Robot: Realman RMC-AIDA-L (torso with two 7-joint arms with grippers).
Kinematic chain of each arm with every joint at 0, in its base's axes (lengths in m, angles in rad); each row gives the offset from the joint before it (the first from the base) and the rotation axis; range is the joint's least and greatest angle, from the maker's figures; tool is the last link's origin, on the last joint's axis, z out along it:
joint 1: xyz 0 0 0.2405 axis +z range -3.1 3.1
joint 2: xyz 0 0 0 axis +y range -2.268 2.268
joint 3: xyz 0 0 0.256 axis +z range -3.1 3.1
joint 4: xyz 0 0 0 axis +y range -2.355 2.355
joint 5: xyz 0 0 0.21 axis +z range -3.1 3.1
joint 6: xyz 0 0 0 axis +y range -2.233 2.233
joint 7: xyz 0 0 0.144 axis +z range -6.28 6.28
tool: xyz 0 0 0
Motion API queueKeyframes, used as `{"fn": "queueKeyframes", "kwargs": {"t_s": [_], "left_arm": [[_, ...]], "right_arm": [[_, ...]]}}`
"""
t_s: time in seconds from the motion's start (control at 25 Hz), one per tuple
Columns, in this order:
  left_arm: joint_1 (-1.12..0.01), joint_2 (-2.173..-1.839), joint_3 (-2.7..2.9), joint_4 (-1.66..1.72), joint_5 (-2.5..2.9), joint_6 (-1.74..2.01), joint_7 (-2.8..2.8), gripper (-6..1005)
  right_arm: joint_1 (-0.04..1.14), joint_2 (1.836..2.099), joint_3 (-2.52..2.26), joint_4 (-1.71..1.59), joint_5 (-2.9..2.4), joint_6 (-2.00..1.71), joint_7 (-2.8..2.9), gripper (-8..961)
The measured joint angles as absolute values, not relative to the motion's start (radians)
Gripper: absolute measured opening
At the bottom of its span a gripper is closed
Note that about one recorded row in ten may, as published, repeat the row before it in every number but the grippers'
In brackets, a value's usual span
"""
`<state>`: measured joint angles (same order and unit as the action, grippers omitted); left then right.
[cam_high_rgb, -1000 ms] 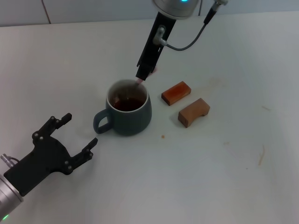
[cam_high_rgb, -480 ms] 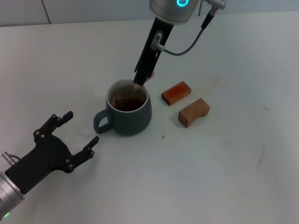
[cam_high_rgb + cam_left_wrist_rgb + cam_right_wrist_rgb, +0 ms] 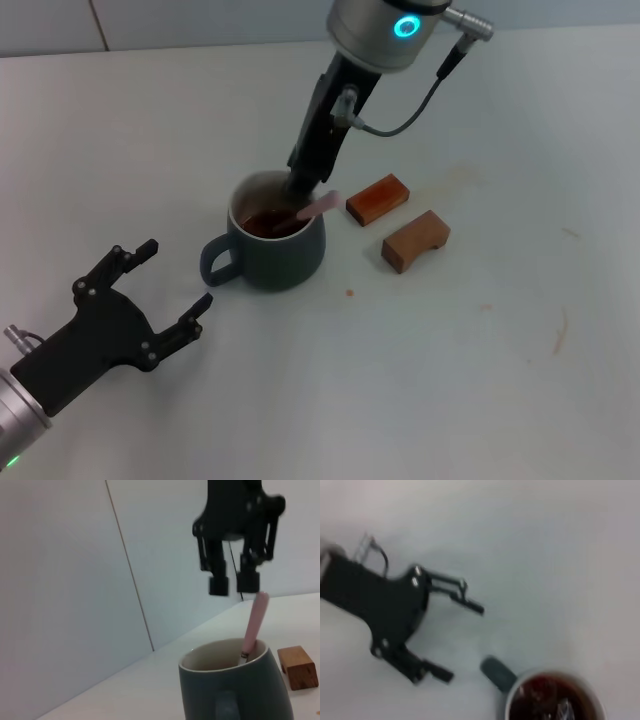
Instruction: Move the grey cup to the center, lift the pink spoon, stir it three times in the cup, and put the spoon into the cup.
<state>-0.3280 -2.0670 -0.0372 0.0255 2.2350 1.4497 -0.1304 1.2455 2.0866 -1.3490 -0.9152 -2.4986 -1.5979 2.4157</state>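
Observation:
The grey cup [image 3: 275, 250] stands upright on the white table, handle toward my left arm, with dark liquid inside. The pink spoon [image 3: 318, 207] rests in it, its bowl in the liquid and its pink handle leaning out over the rim on the side of the blocks. My right gripper [image 3: 300, 186] hangs just above the cup's far rim. In the left wrist view its fingers [image 3: 218, 585] stand apart, open, with the spoon [image 3: 252, 622] just below them and the cup [image 3: 235, 690] underneath. My left gripper [image 3: 175, 275] hangs open above the table beside the cup's handle.
Two brown wooden blocks [image 3: 378, 198] [image 3: 415, 240] lie right of the cup. A grey cable loops from the right wrist above them. The right wrist view shows the cup [image 3: 552, 700] on the white table and the left gripper [image 3: 464, 643] above the table [image 3: 480, 380].
The right gripper has moved a little over the cup, at the same height. The spoon handle, earlier in line with the fingers, now leans free against the rim. The left arm has stayed still.

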Motion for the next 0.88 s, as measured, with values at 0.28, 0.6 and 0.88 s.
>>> {"fn": "queueKeyframes", "kwargs": {"t_s": [0.28, 0.6, 0.88], "left_arm": [[-0.328, -2.066, -0.039, 0.028, 2.235, 1.450, -0.130, 849], [-0.326, -2.066, -0.044, 0.029, 2.230, 1.451, -0.141, 849], [-0.326, -2.065, -0.045, 0.033, 2.228, 1.454, -0.155, 849]], "right_arm": [[0.929, 2.085, -1.350, -1.369, -2.321, -1.571, 2.377, 534], [0.223, 2.086, -1.484, -1.569, -1.611, -1.233, 1.664, 695], [0.064, 2.085, -1.529, -1.220, -1.293, -1.234, 1.255, 743]]}}
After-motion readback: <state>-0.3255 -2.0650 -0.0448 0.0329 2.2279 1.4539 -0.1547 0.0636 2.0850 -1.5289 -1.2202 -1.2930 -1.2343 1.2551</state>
